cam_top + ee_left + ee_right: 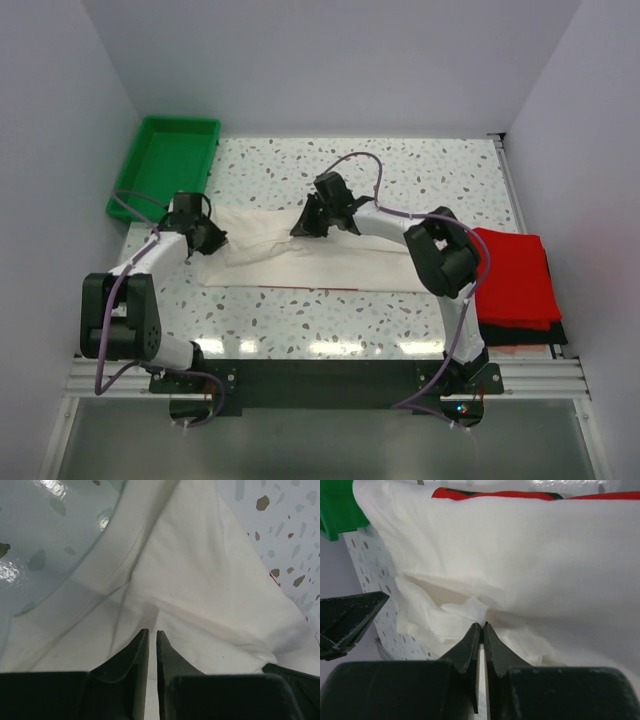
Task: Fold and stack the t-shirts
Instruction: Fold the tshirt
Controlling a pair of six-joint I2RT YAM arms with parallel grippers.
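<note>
Currently, step: folding off-white t-shirt [300, 262] on worktop [420, 170]
Right pincer [482, 626]: closed, pinching bunched cloth at its tips
Left pincer [152, 632]: barely parted, cloth directly beneath; grip unclear
Next: likely carry pinched edge across

The left arm [150, 260] reaches forward, the left gripper [212, 238] low, its fingers [136, 652] a thin gap apart. The right arm [440, 255] bends inward, the right gripper [303, 228] with its fingers [469, 642] pressed together.

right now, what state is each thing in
off-white t-shirt, partly folded, lying flat
red t-shirts, folded, stacked at right
black t-shirt, folded, under red t-shirts
green tray, empty
left fingers, nearly together over off-white t-shirt, grip unclear
right fingers, shut on off-white t-shirt
</note>
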